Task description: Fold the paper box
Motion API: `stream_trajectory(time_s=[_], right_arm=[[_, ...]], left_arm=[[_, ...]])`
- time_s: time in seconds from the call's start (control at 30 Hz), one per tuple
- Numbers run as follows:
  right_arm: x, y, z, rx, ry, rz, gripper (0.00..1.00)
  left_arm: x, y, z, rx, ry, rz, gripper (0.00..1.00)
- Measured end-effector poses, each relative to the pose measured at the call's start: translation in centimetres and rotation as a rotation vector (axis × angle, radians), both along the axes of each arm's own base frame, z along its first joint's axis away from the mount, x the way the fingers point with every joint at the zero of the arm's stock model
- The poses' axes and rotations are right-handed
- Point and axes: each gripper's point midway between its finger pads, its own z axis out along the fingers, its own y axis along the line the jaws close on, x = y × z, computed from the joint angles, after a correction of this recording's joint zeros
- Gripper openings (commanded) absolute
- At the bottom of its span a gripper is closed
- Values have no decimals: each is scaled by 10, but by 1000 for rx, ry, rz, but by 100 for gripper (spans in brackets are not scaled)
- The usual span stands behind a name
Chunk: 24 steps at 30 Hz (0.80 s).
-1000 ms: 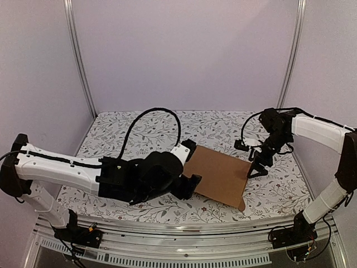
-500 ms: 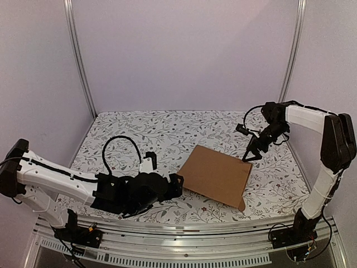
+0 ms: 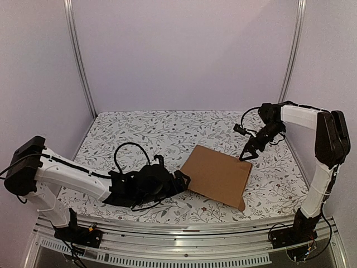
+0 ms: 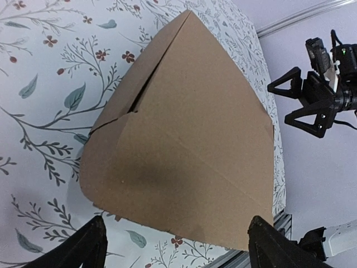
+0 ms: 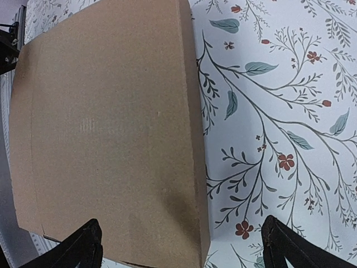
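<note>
The paper box (image 3: 217,176) is plain brown cardboard, lying folded and low on the flowered table cover (image 3: 145,134). My left gripper (image 3: 182,182) sits low at the box's left edge, open, nothing between its fingers. In the left wrist view the box (image 4: 189,139) fills the frame, a slanted seam showing on its side, and the left gripper (image 4: 177,245) spans its near corner without touching. My right gripper (image 3: 246,156) hangs open just above the box's far right corner. In the right wrist view the box (image 5: 106,128) lies under the open right gripper (image 5: 184,248), whose jaws straddle its edge.
The metal frame rail (image 3: 184,229) runs along the table's near edge, close to the box's near corner. Plain walls and two upright posts (image 3: 80,61) close off the back and sides. Bare flowered cover lies behind the box.
My left arm drew back and down from the box's left edge, then slid right to it again. The right gripper shifted towards the box's far right corner.
</note>
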Motion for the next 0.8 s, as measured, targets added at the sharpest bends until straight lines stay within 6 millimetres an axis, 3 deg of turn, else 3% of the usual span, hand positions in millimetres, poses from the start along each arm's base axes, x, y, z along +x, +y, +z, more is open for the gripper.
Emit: stream_trajectory(time_s=[0.2, 0.37, 0.63, 0.73, 0.8], right_arm=[[-3, 1, -4, 17, 38, -9, 98], [-5, -3, -1, 34, 56, -24, 98], [-17, -6, 11, 55, 56, -34, 99], [-18, -6, 14, 63, 53, -35, 99], [-19, -5, 13, 65, 58, -35, 99]], left_arm=[[27, -12, -14, -73, 26, -11, 82], [61, -4, -28, -41, 25, -8, 82], [169, 5, 16, -57, -86, 15, 83], [183, 11, 15, -49, -87, -2, 86], [176, 16, 6, -27, -76, -20, 88]])
